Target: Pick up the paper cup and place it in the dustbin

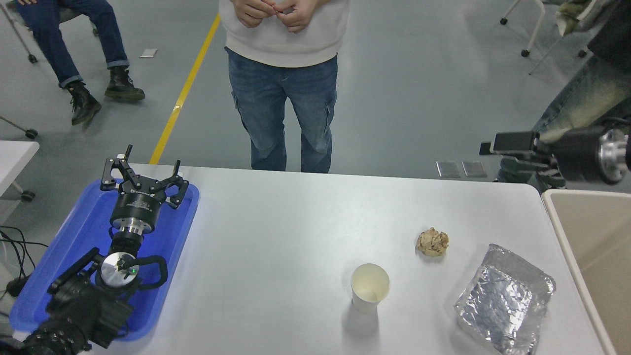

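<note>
The white paper cup point(369, 293) stands upright on the white table, right of centre and near the front edge. The beige dustbin point(554, 217) stands beside the table's right edge, partly cut off by the picture. My right gripper point(510, 147) comes in from the right edge and hovers over the table's far right corner, by the bin's far end and far from the cup. It is seen side-on and blurred, and nothing shows in it. My left gripper point(143, 173) is parked open and empty over the blue tray point(74, 241) at the lower left.
A crumpled tan paper ball point(432, 242) lies behind and to the right of the cup. A crinkled silver plastic bag point(505, 305) lies between the cup and the bin. A person point(283, 88) stands at the far edge; others are at the upper left and right.
</note>
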You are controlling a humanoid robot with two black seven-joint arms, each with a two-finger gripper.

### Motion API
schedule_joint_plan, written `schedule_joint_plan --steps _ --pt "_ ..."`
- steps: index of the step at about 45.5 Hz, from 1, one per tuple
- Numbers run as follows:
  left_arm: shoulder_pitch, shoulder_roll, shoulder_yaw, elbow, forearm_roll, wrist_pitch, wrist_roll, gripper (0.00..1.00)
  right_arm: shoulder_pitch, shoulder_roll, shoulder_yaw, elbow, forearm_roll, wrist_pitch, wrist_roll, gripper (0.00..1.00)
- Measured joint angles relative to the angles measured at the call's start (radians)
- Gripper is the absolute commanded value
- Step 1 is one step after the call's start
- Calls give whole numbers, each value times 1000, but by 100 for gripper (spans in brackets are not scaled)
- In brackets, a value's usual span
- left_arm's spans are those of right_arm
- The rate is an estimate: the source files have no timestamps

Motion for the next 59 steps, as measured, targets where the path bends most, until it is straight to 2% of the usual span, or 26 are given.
schedule_joint_plan --steps 8,16,25,30,40,59 --pt "0 0 0 0 0 0 0 100 172 69 -198 89 -42 45 2 100" --pt "0 0 0 0 0 0 0 100 318 143 -315 154 -43 175 2 100" --pt "0 0 0 0 0 0 1 100 431 220 -368 191 62 383 0 100" --pt "0 0 0 0 0 0 1 100 457 264 -381 198 141 436 -5 100" --pt "0 0 0 0 0 0 1 100 483 326 -398 202 259 480 -21 100" --pt "0 0 -1 0 0 2 -1 100 493 367 -414 208 273 436 -32 100"
